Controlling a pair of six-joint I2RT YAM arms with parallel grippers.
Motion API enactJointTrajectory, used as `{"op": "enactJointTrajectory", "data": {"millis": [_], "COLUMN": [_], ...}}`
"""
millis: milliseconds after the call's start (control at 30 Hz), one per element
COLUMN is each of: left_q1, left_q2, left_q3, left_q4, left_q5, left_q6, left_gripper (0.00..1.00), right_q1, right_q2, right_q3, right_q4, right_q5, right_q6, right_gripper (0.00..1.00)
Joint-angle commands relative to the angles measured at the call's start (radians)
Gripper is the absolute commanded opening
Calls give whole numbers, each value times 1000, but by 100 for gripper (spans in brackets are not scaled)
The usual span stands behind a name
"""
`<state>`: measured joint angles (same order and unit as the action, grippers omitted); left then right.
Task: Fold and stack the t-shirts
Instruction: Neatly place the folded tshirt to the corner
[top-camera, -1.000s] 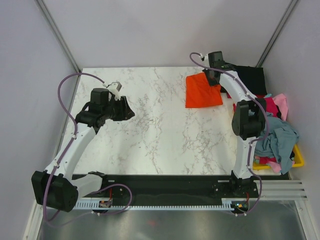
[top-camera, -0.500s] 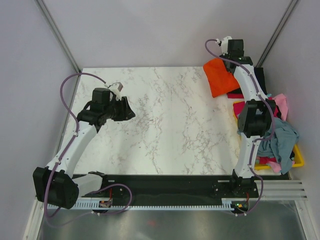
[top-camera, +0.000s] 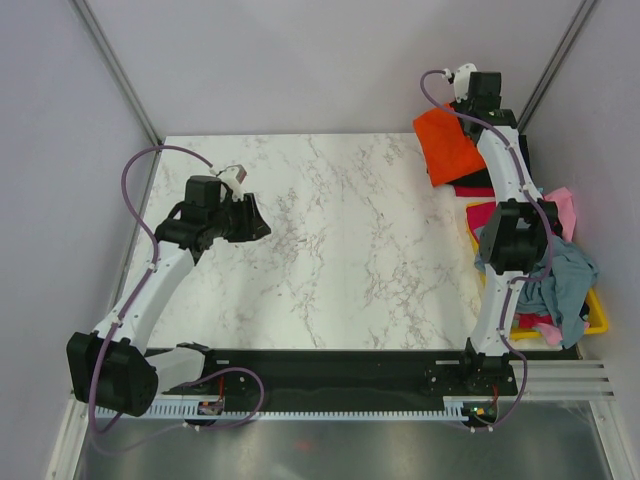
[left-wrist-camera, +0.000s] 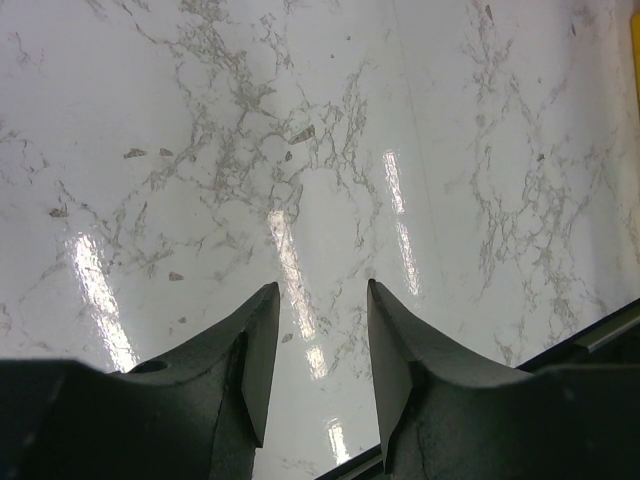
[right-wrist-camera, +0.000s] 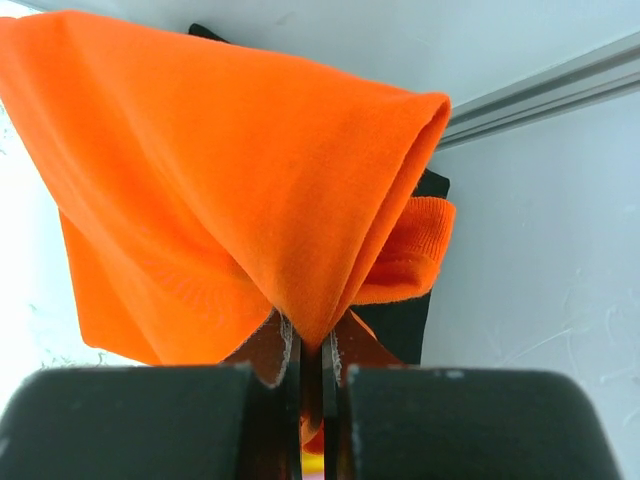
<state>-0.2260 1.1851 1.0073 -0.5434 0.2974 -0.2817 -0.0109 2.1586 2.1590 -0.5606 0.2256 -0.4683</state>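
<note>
Orange t-shirt (top-camera: 447, 145) hangs from my right gripper (top-camera: 472, 105) at the far corner of the table (top-camera: 330, 250), about 1 o'clock in the top view. On the right wrist camera the right gripper (right-wrist-camera: 310, 345) is pressed together on a fold of the orange t-shirt (right-wrist-camera: 240, 180), with almost no gap between the two fingers, and the cloth falls away from the pinch in a loose folded shape. Behind it I see a black t-shirt (right-wrist-camera: 405, 320), which in the top view lies at the same 1 o'clock corner (top-camera: 522, 152), just beside and partly under the orange one. I cannot tell if the two are touching.

My left gripper (top-camera: 258, 224) is at about 9 o'clock, well apart from all the cloth. On the left wrist camera it (left-wrist-camera: 320, 290) is a little open, it holds nothing, and only the marble table (left-wrist-camera: 200, 100) shows between the fingers.

At 3 o'clock, at the right edge of the table, a yellow bin (top-camera: 597, 322) carries a loose pile: a grey-blue t-shirt (top-camera: 565, 280) on top, a pink one (top-camera: 563, 205) towards the far side, and some red cloth (top-camera: 488, 215) beside the right arm
</note>
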Motion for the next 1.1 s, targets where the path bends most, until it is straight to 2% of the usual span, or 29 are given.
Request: {"op": "enactJointTrajectory", "data": {"millis": [0,633,1067], "left_q1": [-1,-13,-22], "left_q2": [7,18,27], "left_q3": [1,-4,-4], "left_q4": [28,26,23], "left_q5": [25,19,22], "left_q6": [27,30,32], "left_gripper": [48,47,47], "right_q1": [-26,-132,-181], "right_q2": [-32,150,276], "right_q3": [42,97,137], "right_q4": [60,140,312], "right_q5": [-6,-60,-82], "right_q6": [-9,8,-15], "right_gripper": [0,0,0]}}
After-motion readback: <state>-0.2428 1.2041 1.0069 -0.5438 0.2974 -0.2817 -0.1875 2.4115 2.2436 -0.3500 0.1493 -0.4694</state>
